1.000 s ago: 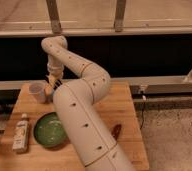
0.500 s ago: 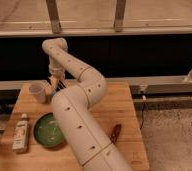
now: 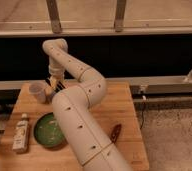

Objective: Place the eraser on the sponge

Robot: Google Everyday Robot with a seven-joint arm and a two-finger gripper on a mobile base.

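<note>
The robot's thick cream-coloured arm (image 3: 84,130) rises from the bottom centre of the frame and covers the middle of the light wooden table (image 3: 124,107). Left of it, low in the frame, a white plastic bottle (image 3: 21,133) lies on its side, and just beside that sits a round green plate (image 3: 47,131), its right edge hidden by the arm. Right of the arm, a reddish-brown oblong object (image 3: 115,132) lies on the wood, well apart from the plate.

Farther back, at centre left, a clear plastic cup (image 3: 38,92) stands upright near the table's far left corner. The arm bends at an elbow, runs to the upper left and turns down. Its gripper (image 3: 56,84) hangs just right of the cup, fingers together, low over the table's far edge. A small dark patch shows at its tip; I cannot tell whether that is the small black striped eraser. The light-blue sponge cannot be made out and may be behind the arm.

Beyond the table run a grey rail (image 3: 159,82) and a dark wall (image 3: 149,55).
</note>
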